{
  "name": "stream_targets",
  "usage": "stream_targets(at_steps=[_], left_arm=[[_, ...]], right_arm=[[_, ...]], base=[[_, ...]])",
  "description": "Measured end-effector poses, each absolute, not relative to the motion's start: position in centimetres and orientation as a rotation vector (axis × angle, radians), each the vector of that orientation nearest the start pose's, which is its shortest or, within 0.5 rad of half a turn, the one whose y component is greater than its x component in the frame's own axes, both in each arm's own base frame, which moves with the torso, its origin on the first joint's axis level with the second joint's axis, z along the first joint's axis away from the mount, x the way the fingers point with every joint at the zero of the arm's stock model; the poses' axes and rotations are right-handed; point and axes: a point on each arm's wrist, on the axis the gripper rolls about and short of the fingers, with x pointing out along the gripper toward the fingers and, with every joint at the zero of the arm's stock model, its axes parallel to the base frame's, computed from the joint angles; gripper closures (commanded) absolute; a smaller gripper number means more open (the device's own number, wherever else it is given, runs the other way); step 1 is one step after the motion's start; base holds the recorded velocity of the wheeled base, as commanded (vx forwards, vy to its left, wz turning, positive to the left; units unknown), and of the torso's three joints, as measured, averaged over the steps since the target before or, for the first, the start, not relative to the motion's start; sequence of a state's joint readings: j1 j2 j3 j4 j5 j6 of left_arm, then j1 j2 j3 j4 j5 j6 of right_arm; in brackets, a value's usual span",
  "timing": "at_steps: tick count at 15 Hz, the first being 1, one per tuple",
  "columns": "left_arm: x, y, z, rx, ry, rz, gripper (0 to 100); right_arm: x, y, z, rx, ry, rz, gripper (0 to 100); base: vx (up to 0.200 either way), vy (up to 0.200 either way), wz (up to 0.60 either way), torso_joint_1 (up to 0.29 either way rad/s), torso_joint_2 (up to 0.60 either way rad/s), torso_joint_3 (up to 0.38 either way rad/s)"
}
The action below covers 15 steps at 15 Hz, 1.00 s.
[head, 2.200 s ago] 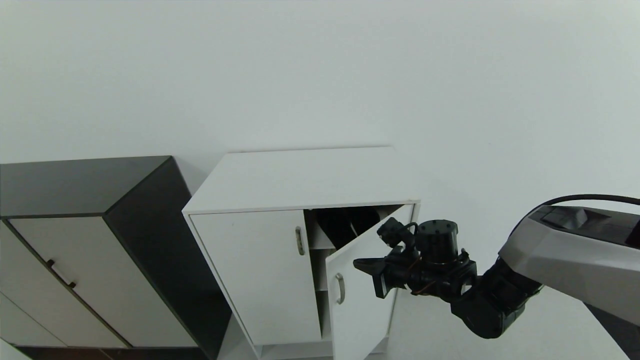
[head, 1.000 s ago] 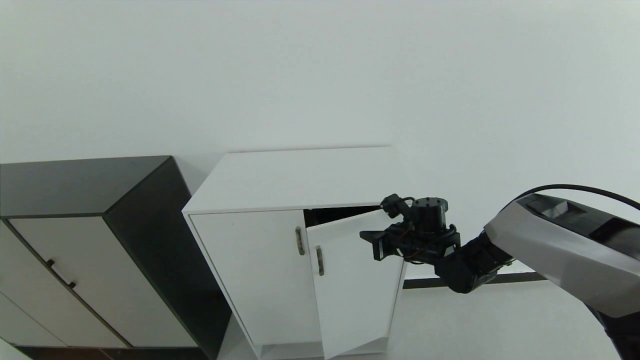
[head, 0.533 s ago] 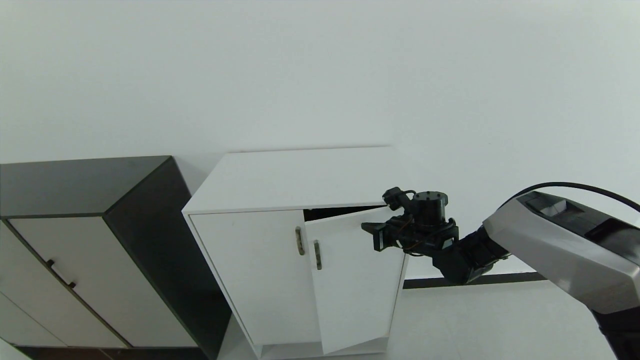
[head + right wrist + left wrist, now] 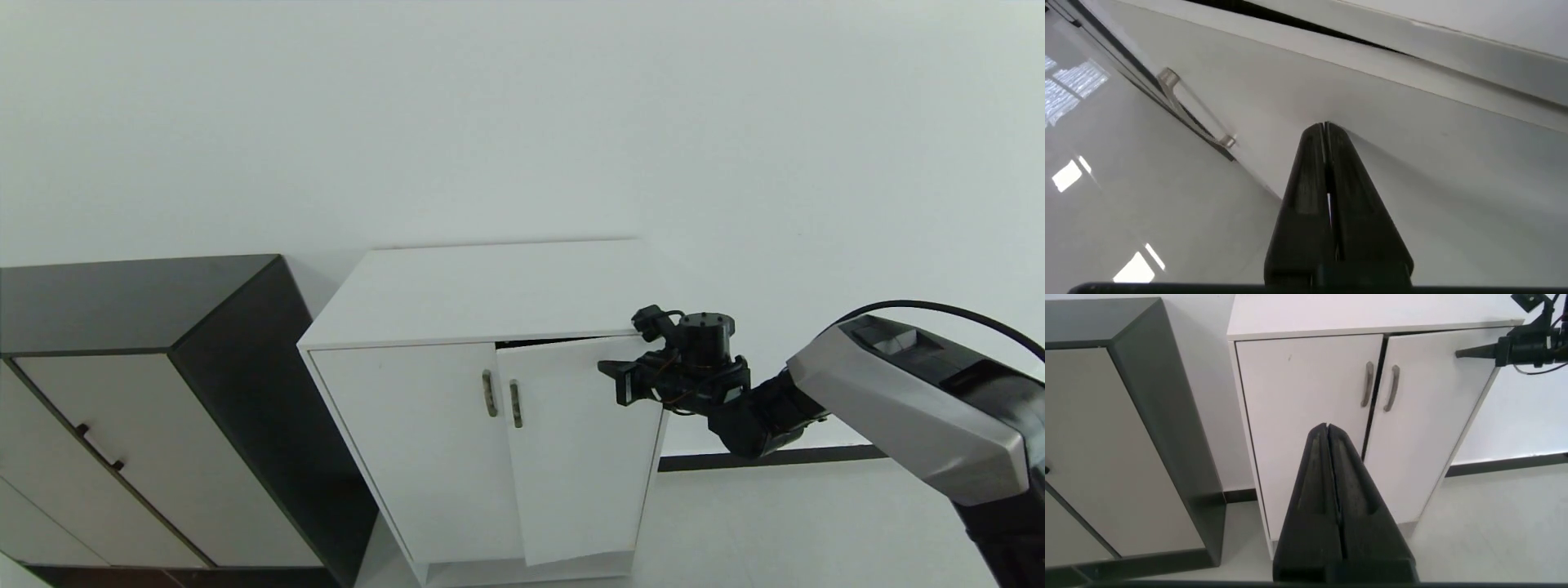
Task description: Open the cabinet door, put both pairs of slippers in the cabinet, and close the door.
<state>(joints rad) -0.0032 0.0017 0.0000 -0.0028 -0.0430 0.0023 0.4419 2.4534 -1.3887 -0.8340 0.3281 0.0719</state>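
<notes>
A white cabinet (image 4: 482, 290) stands in the lower centre of the head view, beside a dark cabinet (image 4: 122, 302) at lower left. Its right door (image 4: 571, 457) sits almost flush, hinged on the frame's right side. A thin dark gap (image 4: 531, 343) along its top edge shows it is not quite shut.

The door's face lies straight ahead of your right tool (image 4: 608, 371), which comes in from the right of the frame. Its tip looks to rest on the panel's upper right part, near the hinge side and well apart from the handle (image 4: 515, 404) by the centre seam. Its fingers are pressed together, holding nothing. The closing push likely needs to go straight into the panel.

Your left tool (image 4: 1327, 429), also pressed together and empty, points at the cabinet from well back, so the right arm is nearer.
</notes>
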Motion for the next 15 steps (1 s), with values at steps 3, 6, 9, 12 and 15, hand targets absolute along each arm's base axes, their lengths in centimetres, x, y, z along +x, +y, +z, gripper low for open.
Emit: stream_targets(at_steps=[3, 6, 9, 12, 15], left_arm=[[-2.27, -0.09, 7.58, 0.002, -0.001, -0.046, 100], [-2.27, -0.09, 7.58, 0.002, -0.001, -0.046, 100], [-2.27, -0.09, 7.58, 0.003, -0.001, -0.046, 100], [-2.27, -0.09, 7.58, 0.002, -0.001, -0.046, 100], [-2.27, -0.09, 7.58, 0.002, -0.001, -0.046, 100]], right_arm=[[43.55, 20.98, 4.88, 0.056, 0.262, 0.749, 100], [43.90, 20.83, 4.74, 0.056, 0.272, 0.743, 100], [44.04, 20.80, 4.77, 0.056, 0.268, 0.737, 100], [44.07, 20.75, 4.74, 0.054, 0.267, 0.719, 100], [43.70, 20.54, 4.75, 0.052, 0.274, 0.715, 100]], base=[[0.000, 0.000, 0.00, 0.000, 0.00, 0.000], [0.000, 0.000, 0.00, 0.000, 0.00, 0.000], [0.000, 0.000, 0.00, 0.000, 0.00, 0.000], [0.000, 0.000, 0.00, 0.000, 0.00, 0.000], [0.000, 0.000, 0.00, 0.000, 0.00, 0.000]])
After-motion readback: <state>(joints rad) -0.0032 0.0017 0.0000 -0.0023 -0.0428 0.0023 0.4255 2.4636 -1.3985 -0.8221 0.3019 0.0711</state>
